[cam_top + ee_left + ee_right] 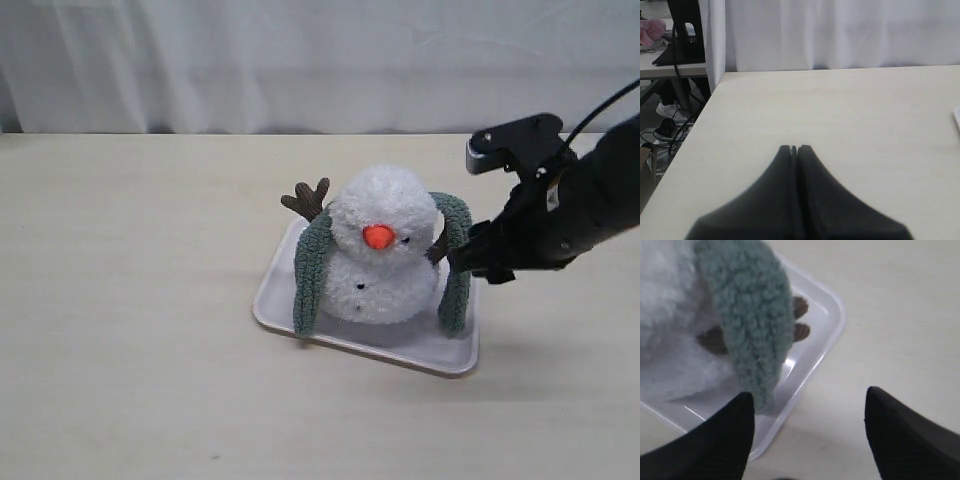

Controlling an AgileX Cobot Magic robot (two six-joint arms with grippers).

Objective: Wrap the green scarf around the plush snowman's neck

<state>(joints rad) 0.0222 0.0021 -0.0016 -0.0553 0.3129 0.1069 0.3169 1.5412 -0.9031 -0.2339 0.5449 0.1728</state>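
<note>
The plush snowman [385, 250] sits upright in a white tray [400, 350], its orange nose facing the front. The green scarf [310, 275] runs behind its neck, and one end hangs down each side of the body. My right gripper [468, 262] is beside the scarf's right-hand end and stands open. In the right wrist view that scarf end [752, 330] hangs just past one finger [735, 430], over the tray's rim [825, 345], with nothing between the jaws [807, 400]. A brown twig arm [800, 330] pokes out behind the scarf. My left gripper [794, 148] is shut and empty over bare table, outside the exterior view.
The pale wooden table [130, 300] stretches around the tray, with a white curtain [300, 60] along the back. In the left wrist view the table's side edge [700, 115] drops to a floor with cables, and a black stand [685, 30] is on another table behind.
</note>
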